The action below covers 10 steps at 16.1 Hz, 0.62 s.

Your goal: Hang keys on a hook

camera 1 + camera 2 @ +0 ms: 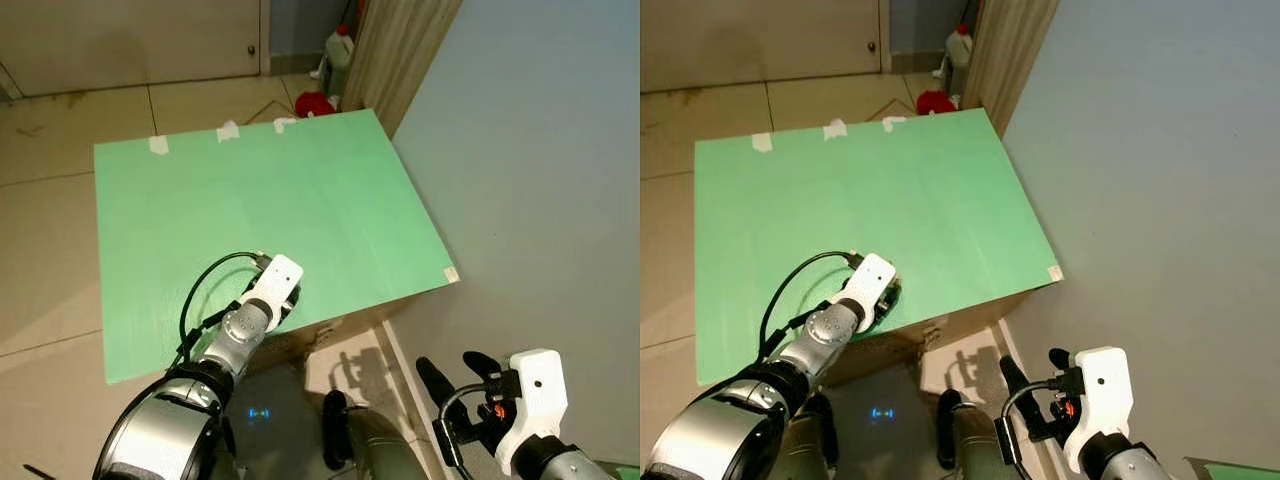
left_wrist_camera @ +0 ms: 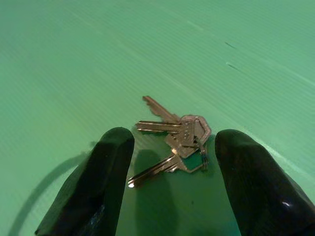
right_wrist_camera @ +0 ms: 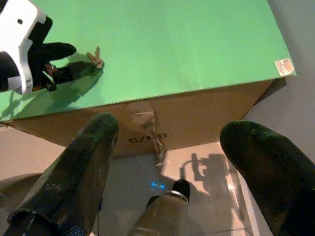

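Progress: early | keys (image 2: pixel 178 139) ungrasped on green tabletop (image 1: pixel 300 190) | left end effector (image 2: pixel 172 167) open astride them | hanging left undone

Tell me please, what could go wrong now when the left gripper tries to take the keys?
1. The keys lie flat and fanned out on the smooth green board. The open left gripper may catch only one key, or push the bunch forward instead of lifting it.
2. The keys sit close to the board's near edge above the cardboard box, so a nudge towards that edge could perhaps drop them on the floor.
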Motion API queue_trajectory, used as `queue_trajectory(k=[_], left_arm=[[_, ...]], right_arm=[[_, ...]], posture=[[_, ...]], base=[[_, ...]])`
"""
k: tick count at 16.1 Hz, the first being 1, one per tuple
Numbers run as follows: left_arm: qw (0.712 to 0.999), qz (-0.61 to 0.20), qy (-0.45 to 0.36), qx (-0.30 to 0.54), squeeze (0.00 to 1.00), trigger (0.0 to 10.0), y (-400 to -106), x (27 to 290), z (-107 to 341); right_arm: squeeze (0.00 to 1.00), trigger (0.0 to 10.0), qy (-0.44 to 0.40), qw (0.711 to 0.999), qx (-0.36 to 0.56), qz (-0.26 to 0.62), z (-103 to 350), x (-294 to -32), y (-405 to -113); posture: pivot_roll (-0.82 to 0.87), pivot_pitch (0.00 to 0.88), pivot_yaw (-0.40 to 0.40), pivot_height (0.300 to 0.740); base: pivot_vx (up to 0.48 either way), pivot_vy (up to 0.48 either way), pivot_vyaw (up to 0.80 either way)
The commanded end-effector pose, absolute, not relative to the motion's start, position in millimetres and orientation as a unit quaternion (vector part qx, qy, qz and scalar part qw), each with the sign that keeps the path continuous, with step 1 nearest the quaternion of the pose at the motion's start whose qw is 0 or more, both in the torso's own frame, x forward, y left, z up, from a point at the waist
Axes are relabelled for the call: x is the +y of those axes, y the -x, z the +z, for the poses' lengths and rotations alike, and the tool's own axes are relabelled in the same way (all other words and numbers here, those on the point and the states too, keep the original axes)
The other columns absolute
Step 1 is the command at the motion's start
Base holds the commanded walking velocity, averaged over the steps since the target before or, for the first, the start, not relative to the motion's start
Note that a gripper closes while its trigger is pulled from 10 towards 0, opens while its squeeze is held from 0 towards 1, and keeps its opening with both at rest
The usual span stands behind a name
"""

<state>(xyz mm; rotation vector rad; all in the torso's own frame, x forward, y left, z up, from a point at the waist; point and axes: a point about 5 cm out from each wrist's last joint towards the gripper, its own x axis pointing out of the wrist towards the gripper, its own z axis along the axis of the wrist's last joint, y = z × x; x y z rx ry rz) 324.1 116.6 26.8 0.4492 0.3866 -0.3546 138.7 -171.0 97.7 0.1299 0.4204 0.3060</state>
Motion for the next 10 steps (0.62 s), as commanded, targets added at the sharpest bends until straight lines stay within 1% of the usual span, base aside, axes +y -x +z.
queue_trajectory(k=[1,5,10], left_arm=[[0.938,-0.181,-0.210,0.207,0.00,10.0,-319.9,110.8,21.0],[0.937,-0.183,-0.189,0.228,0.00,10.0,-318.3,107.2,18.1],[0.932,-0.189,-0.196,0.241,0.00,10.0,-315.4,106.8,14.2]], right_arm=[[0.00,10.0,-0.058,0.964,0.219,0.138,98.3,-176.9,-132.7],[0.00,10.0,-0.060,0.963,0.224,0.138,98.2,-175.3,-129.7],[0.00,10.0,-0.063,0.962,0.225,0.140,97.7,-173.1,-129.4]], posture=[[-0.42,0.356,-0.158,0.740],[-0.42,0.363,-0.159,0.740],[-0.42,0.368,-0.159,0.740]], base=[[0.000,0.000,0.00],[0.000,0.000,0.00],[0.000,0.000,0.00]])
